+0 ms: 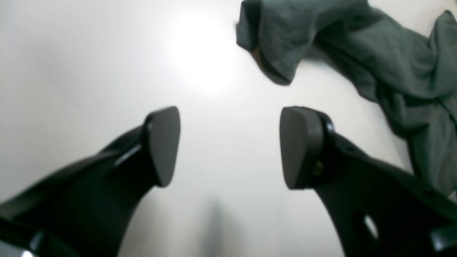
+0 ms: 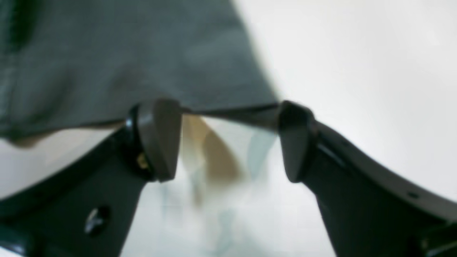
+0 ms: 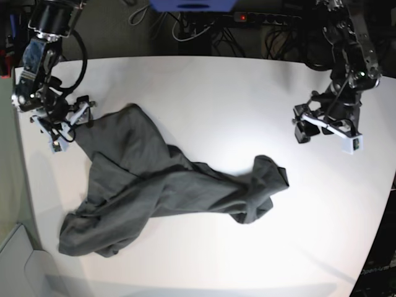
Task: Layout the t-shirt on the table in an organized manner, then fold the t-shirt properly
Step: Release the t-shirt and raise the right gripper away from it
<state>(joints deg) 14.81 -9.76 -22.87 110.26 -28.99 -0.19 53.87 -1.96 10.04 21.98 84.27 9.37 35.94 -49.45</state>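
The t-shirt (image 3: 154,192) lies all crumpled on the table (image 3: 247,99); left gripper (image 1: 230,146) spread wide w/ nothing inside, right gripper (image 2: 228,141) spread at shirt's edge, not pinching.

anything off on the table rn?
The t-shirt is not laid flat: it lies twisted and bunched diagonally across the table, one end rolled into a lump near the middle. No damage or spills visible.
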